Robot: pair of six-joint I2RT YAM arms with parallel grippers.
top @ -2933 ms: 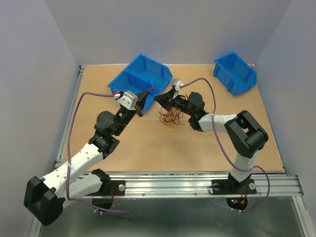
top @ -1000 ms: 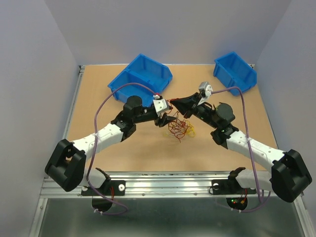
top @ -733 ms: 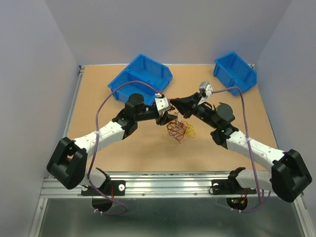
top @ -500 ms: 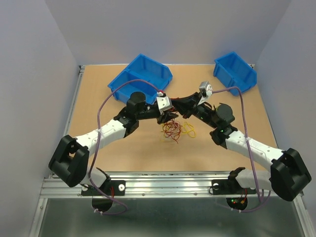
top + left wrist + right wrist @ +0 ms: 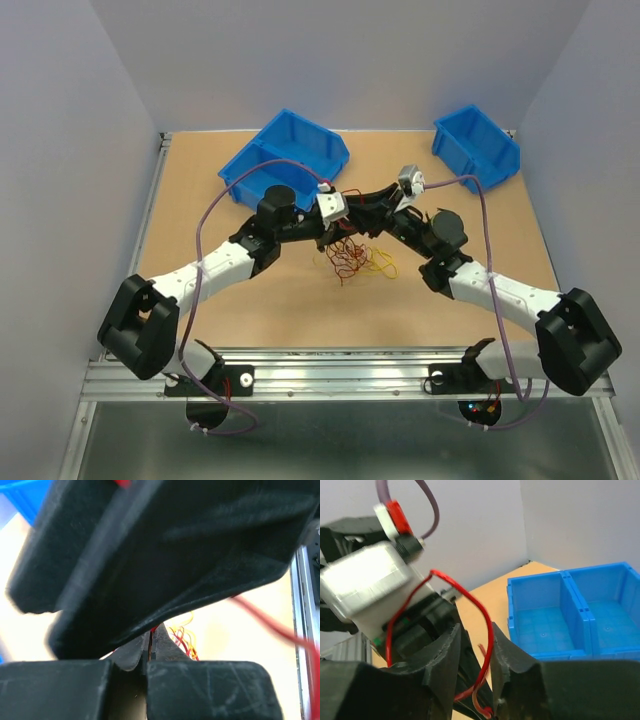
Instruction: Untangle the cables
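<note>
Tan fibreboard table point(image 5: 200, 200), matte, walled in pale grey: since a moment ago both arms have drawn closer over its centre, lifting the cables point(image 5: 352, 258) partly clear, a sign the pulling-apart is under way. Left gripper point(image 5: 333, 228), black, clenched on thin red strands; right gripper point(image 5: 358, 208), slightly parted, has a glossy red loop loose between its fingers; yellow curls trail right.

I worked in a robotics lab test cell. My two arms were bolted to an aluminium rail point(image 5: 330, 372) at six o'clock, at the near edge of a bare brown tabletop point(image 5: 300, 310) edged in metal. Plain pale partition walls point(image 5: 340, 60) boxed it in at nine, twelve and three o'clock. Blue plastic parts bins sat at eleven point(image 5: 285, 155) and one o'clock point(image 5: 477, 146).
</note>
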